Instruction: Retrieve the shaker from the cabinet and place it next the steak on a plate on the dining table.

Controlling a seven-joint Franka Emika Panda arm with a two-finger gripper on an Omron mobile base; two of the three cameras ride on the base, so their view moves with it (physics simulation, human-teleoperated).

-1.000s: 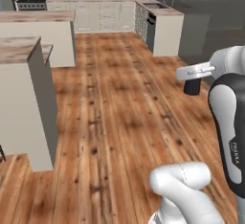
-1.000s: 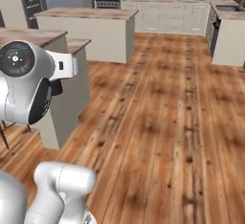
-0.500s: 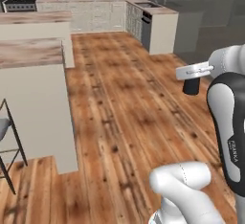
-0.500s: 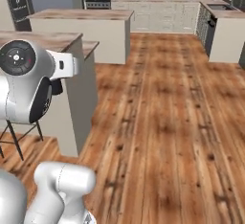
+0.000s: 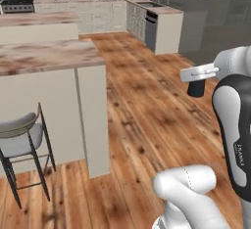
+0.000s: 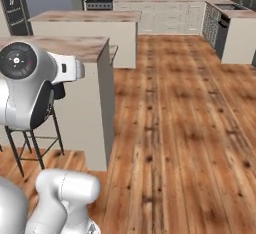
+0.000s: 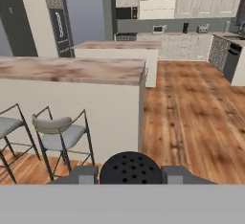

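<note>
With the black shaker (image 7: 130, 168) already out of the cabinet and clamped in the gripper (image 7: 130, 174), what remains is reaching the dining table (image 7: 72, 70) and its plate.

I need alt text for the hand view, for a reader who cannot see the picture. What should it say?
The gripper is shut on the black shaker, whose perforated cap shows at the bottom centre. Ahead stands the dining table with its marbled top and beige front, with metal stools beside it on the wooden floor. Kitchen cabinets line the far wall.
</note>
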